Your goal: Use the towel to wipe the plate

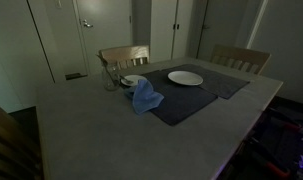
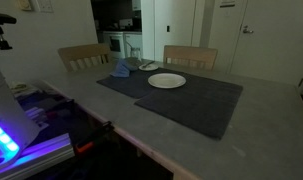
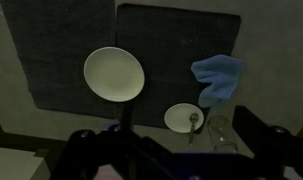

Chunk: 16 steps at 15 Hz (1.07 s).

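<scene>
**Blue towel not yet picked up, plate unwiped**

Nothing of the task is judged to be done. In the wrist view the blue towel (image 3: 218, 78) is seen lying crumpled at the edge of a dark placemat (image 3: 171, 45). It sits at about 3 o'clock from the white plate (image 3: 114, 74) and apart from it. The plate's surface is bare, and no cloth is laid on it. A small bowl (image 3: 183, 118) holding a spoon is found at 5 o'clock from the plate. A glass (image 3: 219, 135) stands just beside the bowl, at 6 o'clock from the towel.

The layout is confirmed in an exterior view, where the towel (image 1: 144, 97) is bunched on the mat's left edge with the plate (image 1: 185, 77) at 2 o'clock from it.

The gripper (image 3: 171, 140) is seen only in the wrist view, at the lower edge, well above the table. Its fingers are spread wide and nothing is held between them. In one of the dim exterior views the arm's base can be made out at the left edge.

The whole sequence is therefore judged to be left. The towel has to be reached and grasped, carried across to the plate, and rubbed over it.
</scene>
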Each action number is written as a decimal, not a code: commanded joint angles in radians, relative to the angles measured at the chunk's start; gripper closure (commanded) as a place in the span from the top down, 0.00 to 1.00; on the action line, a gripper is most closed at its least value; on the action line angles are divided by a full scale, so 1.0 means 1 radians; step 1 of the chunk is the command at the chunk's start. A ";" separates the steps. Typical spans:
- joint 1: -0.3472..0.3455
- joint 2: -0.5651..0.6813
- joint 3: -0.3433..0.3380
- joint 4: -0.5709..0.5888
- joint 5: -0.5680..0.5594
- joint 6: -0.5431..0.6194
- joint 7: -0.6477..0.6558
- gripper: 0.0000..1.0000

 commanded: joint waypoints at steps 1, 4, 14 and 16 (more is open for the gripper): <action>0.035 0.008 -0.049 -0.036 0.046 0.057 -0.069 1.00; 0.055 0.029 -0.072 -0.057 0.088 0.090 -0.115 1.00; 0.114 0.202 -0.075 -0.073 0.150 0.193 -0.204 1.00; 0.122 0.241 -0.071 -0.070 0.160 0.240 -0.215 1.00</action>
